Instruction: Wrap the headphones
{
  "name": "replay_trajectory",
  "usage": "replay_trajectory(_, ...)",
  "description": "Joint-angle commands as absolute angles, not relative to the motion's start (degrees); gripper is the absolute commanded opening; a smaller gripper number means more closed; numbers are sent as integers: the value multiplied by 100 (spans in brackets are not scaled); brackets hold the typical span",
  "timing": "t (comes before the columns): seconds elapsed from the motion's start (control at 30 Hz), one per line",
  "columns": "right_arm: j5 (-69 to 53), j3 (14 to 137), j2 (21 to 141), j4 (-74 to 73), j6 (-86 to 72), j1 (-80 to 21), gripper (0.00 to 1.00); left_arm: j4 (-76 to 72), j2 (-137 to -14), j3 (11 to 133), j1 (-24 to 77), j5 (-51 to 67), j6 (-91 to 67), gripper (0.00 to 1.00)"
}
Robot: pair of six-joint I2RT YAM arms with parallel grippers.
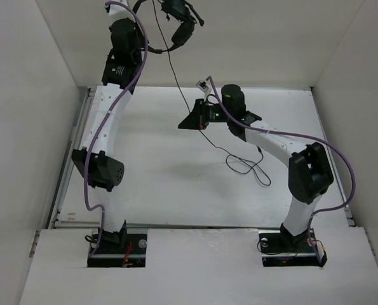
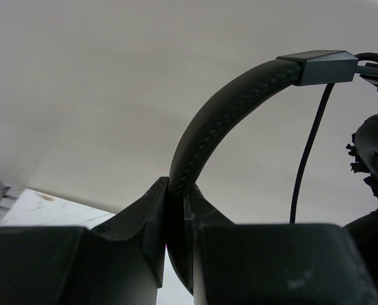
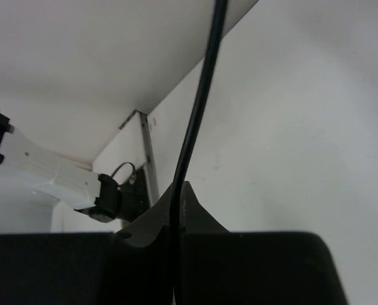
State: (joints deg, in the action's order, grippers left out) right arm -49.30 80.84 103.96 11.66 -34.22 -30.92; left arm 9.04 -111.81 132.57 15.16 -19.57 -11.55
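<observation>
A: Left end effector (image 2: 176,194): what has it got?
B: It's clamped tight on the headphones (image 2: 239,101) at the headband, holding them high up by the back wall (image 1: 271,38).
A: And the right end effector (image 3: 178,190)?
B: Pinched closed on the thin black cable (image 3: 201,95), lower down, above the desk (image 1: 157,190). The slack lies in loops on the desk nearby.
</observation>
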Motion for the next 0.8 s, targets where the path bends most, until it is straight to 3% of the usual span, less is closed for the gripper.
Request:
replay_trajectory(0.0, -4625, 8963, 10213, -101, -2008, -3282, 0, 62, -11127, 13071, 1648, -2881, -520, 0)
replay_trajectory(0.17, -3275, 10288, 10073, -2201, 616, -3607, 0, -123, -11215, 12394, 1814, -3225, 104, 0)
replay_trajectory(0.33, -1244, 10942, 9897, -2918, 3238, -3871, 0, -149, -11040, 11577, 2008, -3270, 457, 0)
replay_trajectory(0.53, 736, 11021, 9887, -1804, 5227, -3810, 0, -88, -10600, 10566, 2219, -2928, 606, 0)
replay_trajectory(0.77, 1661, 10846, 10239, 173, 6837, -3336, 3, 114, -9880, 9827, 2562, -1681, 686, 0)
